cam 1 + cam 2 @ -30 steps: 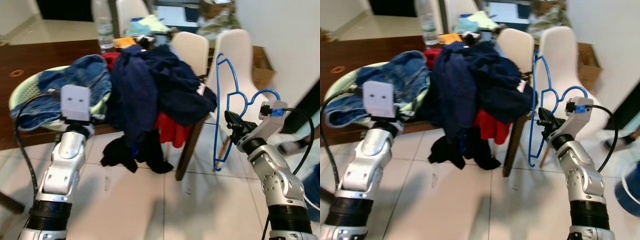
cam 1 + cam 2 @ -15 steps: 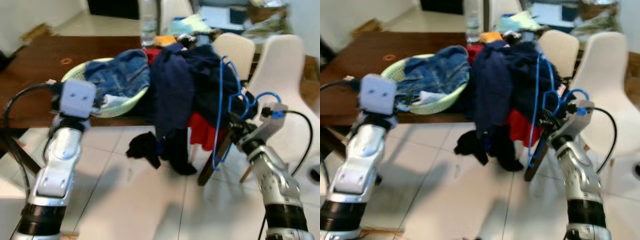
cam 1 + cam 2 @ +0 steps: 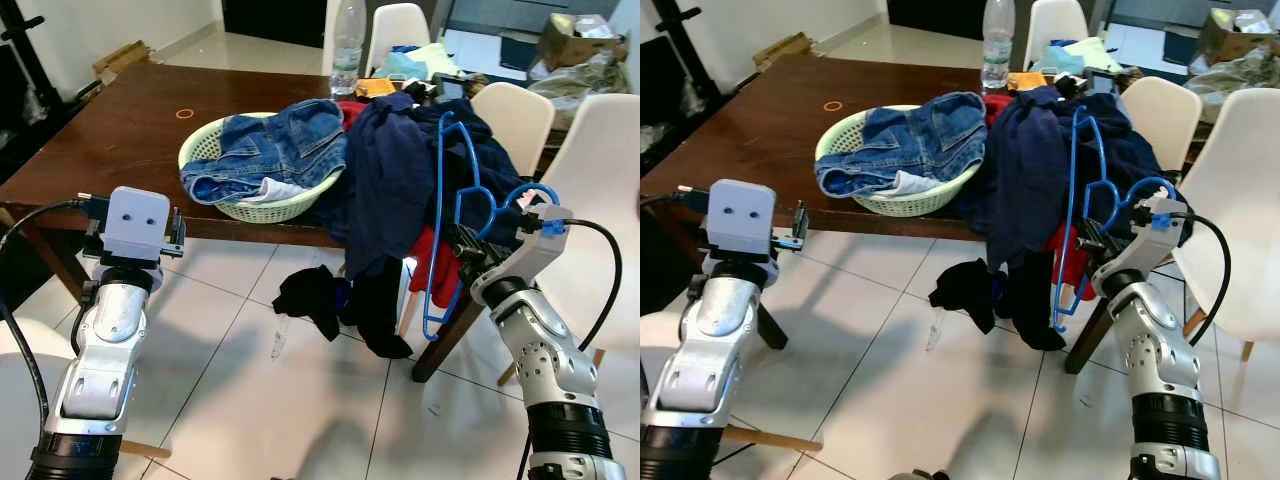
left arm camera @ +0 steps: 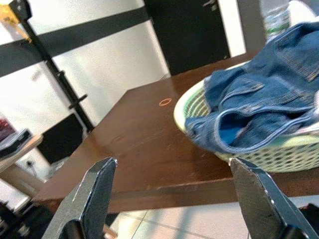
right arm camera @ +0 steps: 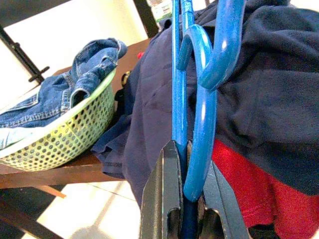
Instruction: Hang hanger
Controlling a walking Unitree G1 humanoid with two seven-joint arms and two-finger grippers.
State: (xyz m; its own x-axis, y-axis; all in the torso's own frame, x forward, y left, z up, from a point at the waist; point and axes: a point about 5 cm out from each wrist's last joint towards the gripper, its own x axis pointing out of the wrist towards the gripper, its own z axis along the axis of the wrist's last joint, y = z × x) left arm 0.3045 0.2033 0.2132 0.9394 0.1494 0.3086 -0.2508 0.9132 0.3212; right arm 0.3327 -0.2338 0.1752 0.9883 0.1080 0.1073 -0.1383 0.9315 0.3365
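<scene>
Clothes pile (image 3: 400, 170) (navy) behind gripped hanger (image 3: 445, 210).

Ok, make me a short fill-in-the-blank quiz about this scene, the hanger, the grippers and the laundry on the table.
1. The right gripper is shut on a hanger whose colour is ____.
2. The denim jeans lie in a pale green ____.
3. The left gripper hovers by the wooden table with its fingers ____.
4. Hanging off the table edge under the dark navy clothes is a garment coloured ____.

Missing words: blue; basket; open; red
</scene>
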